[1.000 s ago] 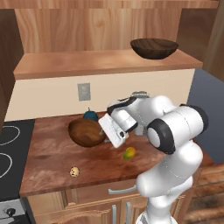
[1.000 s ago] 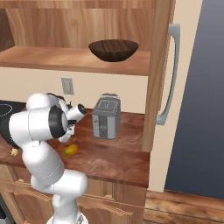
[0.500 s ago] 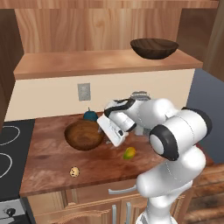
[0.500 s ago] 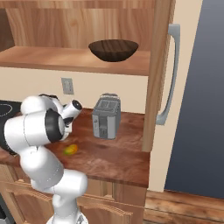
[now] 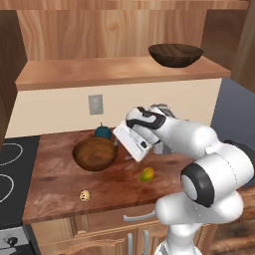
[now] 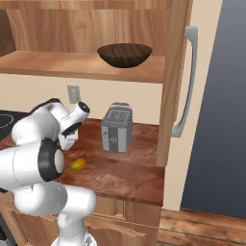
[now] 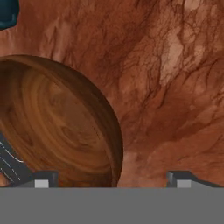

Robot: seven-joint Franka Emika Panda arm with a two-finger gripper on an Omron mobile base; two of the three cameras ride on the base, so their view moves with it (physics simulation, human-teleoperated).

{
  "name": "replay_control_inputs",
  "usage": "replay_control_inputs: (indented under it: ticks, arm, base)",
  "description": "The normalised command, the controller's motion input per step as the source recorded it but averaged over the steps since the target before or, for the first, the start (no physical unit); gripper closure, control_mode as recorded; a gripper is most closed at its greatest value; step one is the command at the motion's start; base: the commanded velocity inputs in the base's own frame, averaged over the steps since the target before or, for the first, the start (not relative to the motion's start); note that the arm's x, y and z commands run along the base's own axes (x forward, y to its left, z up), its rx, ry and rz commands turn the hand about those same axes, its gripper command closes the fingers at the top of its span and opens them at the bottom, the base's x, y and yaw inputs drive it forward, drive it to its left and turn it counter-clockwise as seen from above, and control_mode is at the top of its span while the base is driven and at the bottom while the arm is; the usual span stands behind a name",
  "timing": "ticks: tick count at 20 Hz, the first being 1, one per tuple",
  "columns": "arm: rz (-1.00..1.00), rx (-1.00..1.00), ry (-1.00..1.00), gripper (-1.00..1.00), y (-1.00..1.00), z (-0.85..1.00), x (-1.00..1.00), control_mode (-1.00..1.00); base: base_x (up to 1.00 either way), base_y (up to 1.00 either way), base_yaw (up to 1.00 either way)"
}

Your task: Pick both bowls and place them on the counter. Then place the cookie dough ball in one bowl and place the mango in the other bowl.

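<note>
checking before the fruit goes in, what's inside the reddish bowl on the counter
Nothing: the reddish bowl shows bare wood grain inside. The hand straddles its rim, hiding a sliver of the interior. The mango lies on the counter.

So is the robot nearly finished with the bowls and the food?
Not yet. One step looks done: the reddish-brown bowl sits on the counter. The fingers are spread apart astride its rim, holding nothing. Left to do: the dark bowl is up on the shelf, and the cookie dough ball and mango lie on the counter, not in any bowl.
</note>
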Motion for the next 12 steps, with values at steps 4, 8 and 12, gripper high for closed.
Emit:
replay_control_inputs:
  ticks: [4, 8, 12]
  arm:
    - [0.03, 0.0, -0.01, -1.0, -0.22, 0.48, -0.55, -1.0]
    - [0.01, 0.0, -0.07, -1.0, -0.26, 0.49, -0.64, -1.0]
    - [0.0, 0.01, -0.12, -1.0, -0.27, 0.54, -0.63, -1.0]
  base:
    - [0.0, 0.0, 0.0]
    - [0.0, 0.0, 0.0]
    - [0.0, 0.0, 0.0]
